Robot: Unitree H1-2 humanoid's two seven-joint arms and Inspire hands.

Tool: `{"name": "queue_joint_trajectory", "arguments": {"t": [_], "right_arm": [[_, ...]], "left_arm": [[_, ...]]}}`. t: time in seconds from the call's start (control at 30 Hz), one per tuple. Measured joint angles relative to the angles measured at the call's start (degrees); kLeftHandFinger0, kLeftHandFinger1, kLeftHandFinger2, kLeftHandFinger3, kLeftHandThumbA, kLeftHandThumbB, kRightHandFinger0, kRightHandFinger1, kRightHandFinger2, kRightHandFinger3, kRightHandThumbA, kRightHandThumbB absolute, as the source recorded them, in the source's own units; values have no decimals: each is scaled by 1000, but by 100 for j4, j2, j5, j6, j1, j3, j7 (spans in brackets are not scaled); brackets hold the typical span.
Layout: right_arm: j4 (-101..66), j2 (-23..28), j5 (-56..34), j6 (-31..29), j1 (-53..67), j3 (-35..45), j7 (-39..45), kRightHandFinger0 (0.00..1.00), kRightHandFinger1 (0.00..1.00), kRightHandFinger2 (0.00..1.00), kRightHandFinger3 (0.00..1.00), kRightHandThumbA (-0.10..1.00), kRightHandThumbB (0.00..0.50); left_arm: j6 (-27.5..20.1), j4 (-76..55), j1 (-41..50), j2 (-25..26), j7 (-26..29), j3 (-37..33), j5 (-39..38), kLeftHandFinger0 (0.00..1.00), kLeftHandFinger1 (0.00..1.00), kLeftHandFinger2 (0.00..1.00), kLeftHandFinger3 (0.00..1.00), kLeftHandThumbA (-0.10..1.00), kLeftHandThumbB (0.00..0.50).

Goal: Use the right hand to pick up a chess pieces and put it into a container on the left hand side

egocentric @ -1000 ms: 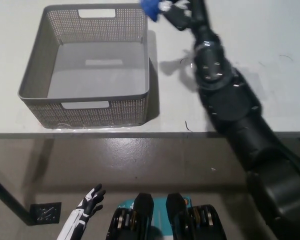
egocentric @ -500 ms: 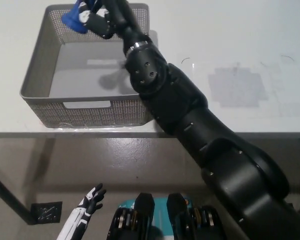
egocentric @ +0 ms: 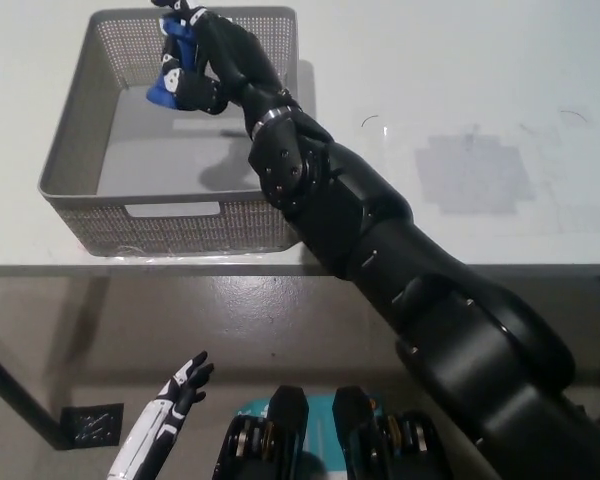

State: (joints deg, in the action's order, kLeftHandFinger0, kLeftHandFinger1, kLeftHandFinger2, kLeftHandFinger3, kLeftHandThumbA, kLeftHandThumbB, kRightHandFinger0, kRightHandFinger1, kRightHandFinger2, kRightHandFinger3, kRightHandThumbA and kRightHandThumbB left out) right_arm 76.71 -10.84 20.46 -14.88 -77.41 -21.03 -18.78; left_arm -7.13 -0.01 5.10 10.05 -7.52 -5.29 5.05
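My black right hand [egocentric: 195, 60] reaches over the grey mesh basket [egocentric: 70, 150] at the table's left and is shut on a blue chess piece [egocentric: 170, 75]. The piece hangs above the basket's back part, just inside the far rim. The basket's floor shows nothing else in it. My white left hand [egocentric: 165, 415] rests low at the bottom left, below the table edge, fingers apart and holding nothing.
The white table [egocentric: 480, 100] stretches to the right of the basket, with a faint grey patch [egocentric: 475, 175] on it. The table's front edge [egocentric: 180, 268] runs across the middle of the view, with floor below.
My right arm has swung left from the table's middle to over the basket, carrying the blue piece, and has lowered it a little. The left hand has barely moved.
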Motion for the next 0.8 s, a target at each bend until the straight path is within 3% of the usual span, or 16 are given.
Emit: {"name": "queue_joint_trajectory", "arguments": {"t": [0.07, 0.17, 0.2, 0.23, 0.27, 0.3, 0.47, 0.67, 0.8], "right_arm": [[34, 25, 17, 14, 0, 3, 50, 57, 482, 827, 897, -100, 162], [68, 89, 17, 124, 0, 17, 233, 278, 611, 856, 887, 204, 267], [81, 128, 20, 202, 0, 9, 330, 380, 600, 729, 828, 302, 297], [87, 152, 22, 247, 0, 3, 396, 703, 849, 915, 1000, 436, 348], [94, 178, 23, 292, 0, -3, 472, 959, 1000, 1000, 1000, 515, 391], [102, 212, 24, 363, -1, -10, 600, 1000, 1000, 1000, 1000, 559, 406], [115, 345, 39, 580, -2, -72, 1140, 1000, 1000, 1000, 1000, 798, 500], [102, 422, 129, 758, -2, -219, 1552, 1000, 1000, 1000, 1000, 919, 500], [54, 464, 146, 860, -2, -243, 1687, 1000, 1000, 1000, 1000, 915, 500]], "left_arm": [[23, -14, -31, 15, -2, -18, 13, 1000, 1000, 1000, 1000, 1000, 316], [48, -31, -51, 22, -2, -23, 21, 1000, 1000, 1000, 1000, 1000, 318], [63, -39, -57, 26, -3, -26, 22, 1000, 1000, 1000, 1000, 1000, 310], [72, -40, -65, 27, -3, -27, 22, 1000, 1000, 1000, 1000, 1000, 313], [87, -41, -75, 30, -4, -29, 22, 1000, 1000, 1000, 1000, 1000, 303], [111, -43, -90, 32, -7, -33, 21, 1000, 1000, 1000, 1000, 1000, 310], [170, -66, -159, 65, -53, -46, 21, 1000, 1000, 1000, 1000, 1000, 306], [202, -71, -198, 109, -102, -49, 21, 1000, 1000, 1000, 1000, 1000, 313], [229, -74, -202, 110, -132, -53, 21, 1000, 1000, 1000, 1000, 1000, 303]]}}
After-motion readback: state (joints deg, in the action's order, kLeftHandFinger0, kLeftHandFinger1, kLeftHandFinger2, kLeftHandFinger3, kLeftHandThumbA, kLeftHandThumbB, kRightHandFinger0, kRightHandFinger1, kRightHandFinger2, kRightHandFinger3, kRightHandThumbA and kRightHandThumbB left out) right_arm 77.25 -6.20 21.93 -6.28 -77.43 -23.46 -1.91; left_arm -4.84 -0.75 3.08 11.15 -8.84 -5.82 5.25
